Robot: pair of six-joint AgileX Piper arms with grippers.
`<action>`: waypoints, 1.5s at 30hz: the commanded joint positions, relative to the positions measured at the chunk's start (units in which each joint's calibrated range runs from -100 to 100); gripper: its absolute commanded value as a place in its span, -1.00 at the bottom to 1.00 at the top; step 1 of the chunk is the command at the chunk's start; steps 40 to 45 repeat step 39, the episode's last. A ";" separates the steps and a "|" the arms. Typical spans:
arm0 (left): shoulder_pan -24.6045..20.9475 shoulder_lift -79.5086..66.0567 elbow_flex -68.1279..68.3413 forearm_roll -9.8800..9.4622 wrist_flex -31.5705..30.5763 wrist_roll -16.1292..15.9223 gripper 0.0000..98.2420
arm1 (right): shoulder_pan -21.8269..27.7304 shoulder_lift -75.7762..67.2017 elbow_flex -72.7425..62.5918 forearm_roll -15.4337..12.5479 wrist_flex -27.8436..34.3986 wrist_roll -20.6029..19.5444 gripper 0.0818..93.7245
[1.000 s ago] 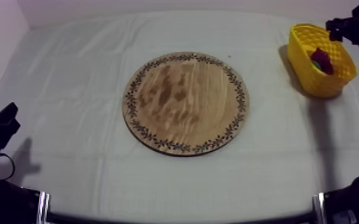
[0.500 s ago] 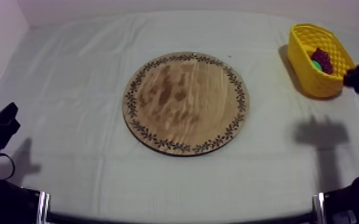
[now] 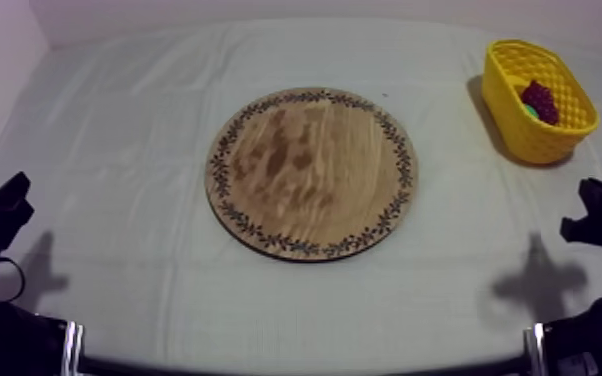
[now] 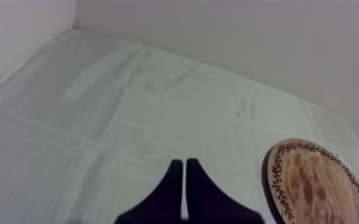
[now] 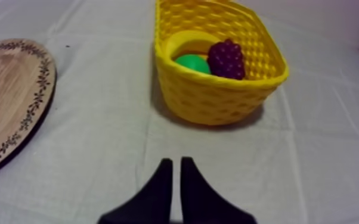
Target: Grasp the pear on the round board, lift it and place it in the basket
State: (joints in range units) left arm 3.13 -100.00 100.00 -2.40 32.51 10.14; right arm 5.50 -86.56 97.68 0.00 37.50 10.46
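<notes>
A: From above, what do we find on the wooden board?

B: Nothing. It lies bare, well apart from the yellow basket. Our right gripper hangs near the basket, on its near side. Our left gripper sits far from the basket, beyond the board.

A: And the left wrist view?

B: Our left fingers lie pressed together into a narrow wedge, pinching nothing. The board lies between them and the basket.

A: The right wrist view?

B: Our right fingers are pressed together too, empty, pointing at the basket from a short way off. The pear lies inside the basket, touching the bunch of grapes.

A: How would it handle?

B: We judge it a light, stiff, smooth toy, apt to slip, so we would pinch it across its broad belly. With it in the basket, we reckon the task done.
</notes>
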 commanded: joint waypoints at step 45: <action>0.02 0.00 0.00 -0.02 -0.01 -0.01 -1.00 | -2.44 -9.11 1.87 -1.78 -0.64 0.61 -0.99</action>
